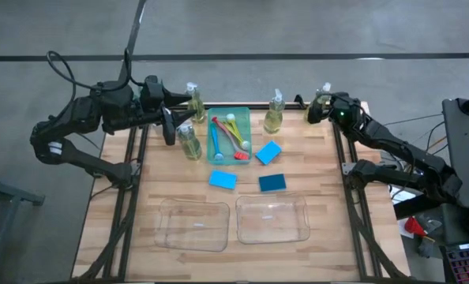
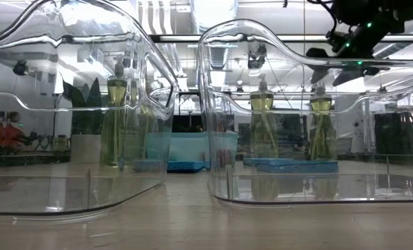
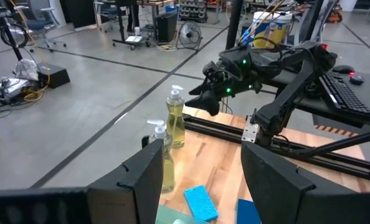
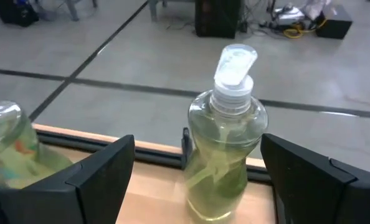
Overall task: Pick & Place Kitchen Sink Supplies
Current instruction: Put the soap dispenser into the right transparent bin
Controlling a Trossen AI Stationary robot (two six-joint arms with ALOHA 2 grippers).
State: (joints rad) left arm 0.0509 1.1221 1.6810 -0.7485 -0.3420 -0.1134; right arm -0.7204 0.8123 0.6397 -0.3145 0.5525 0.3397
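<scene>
Overhead, table-level and 2 wrist cameras share the table (image 1: 313,244).

Robotics lab or workshop: bare concrete floor (image 1: 242,28) with taped lines, wooden surface (image 1: 313,170) on a black metal frame, floor fan (image 3: 189,34), rolling chairs, cable clutter, keyboard (image 3: 347,93) nearby.

In the low view, the clear bins (image 2: 74,125) distort the bottles (image 2: 262,125) behind them. The brushes (image 1: 228,136) overlap; heads are small but distinguishable.
</scene>
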